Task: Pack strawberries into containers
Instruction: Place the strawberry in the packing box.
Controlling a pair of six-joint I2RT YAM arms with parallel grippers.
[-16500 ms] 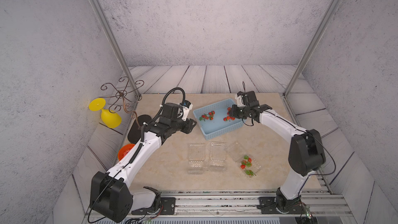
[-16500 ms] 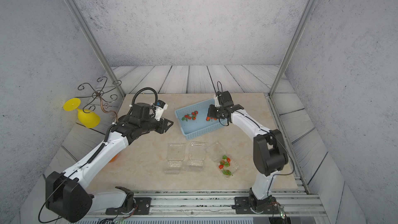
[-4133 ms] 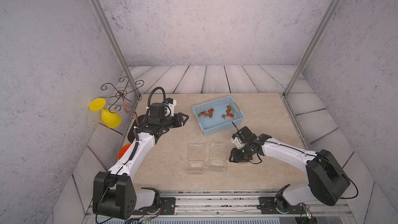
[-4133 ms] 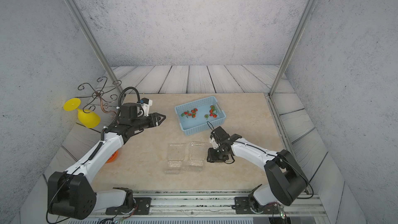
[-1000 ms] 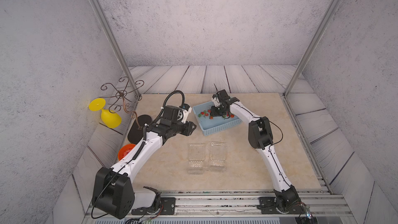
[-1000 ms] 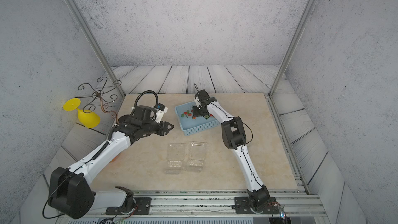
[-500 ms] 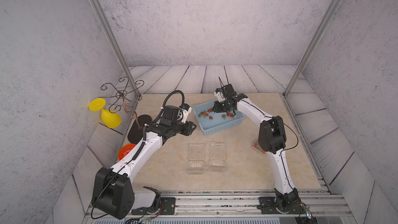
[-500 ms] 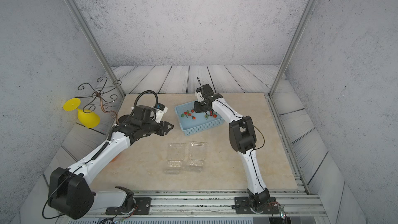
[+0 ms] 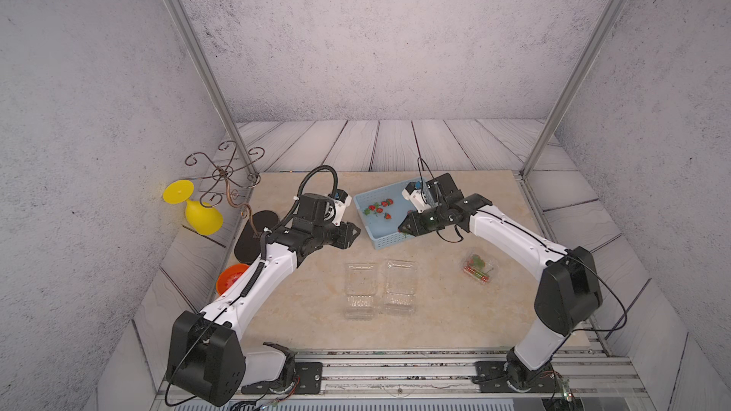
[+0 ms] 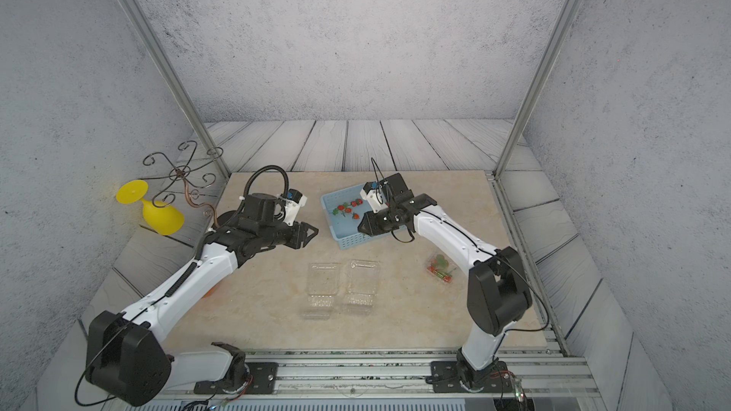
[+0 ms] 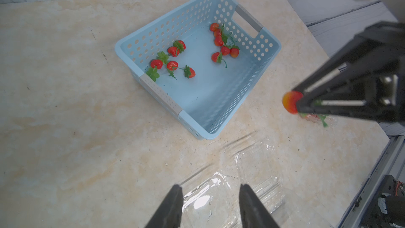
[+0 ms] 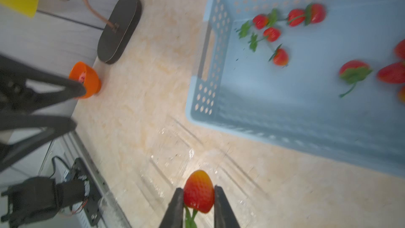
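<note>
Right gripper tip-pinches strawberry; left gripper gapes empty. Risk: shallow hold drops it short of containers, 6 o'clock of basket.

You are seeing: right gripper hovering over the basket's near side | left gripper hanging just beside the basket | strawberries lying inside | two containers lying open | third container holding more.

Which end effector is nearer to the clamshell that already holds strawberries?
Right. The right end effector, gripping a strawberry, hangs by the blue basket's near rim, close to that clamshell. The left end effector, open, hangs on the basket's other side, farther away.
</note>
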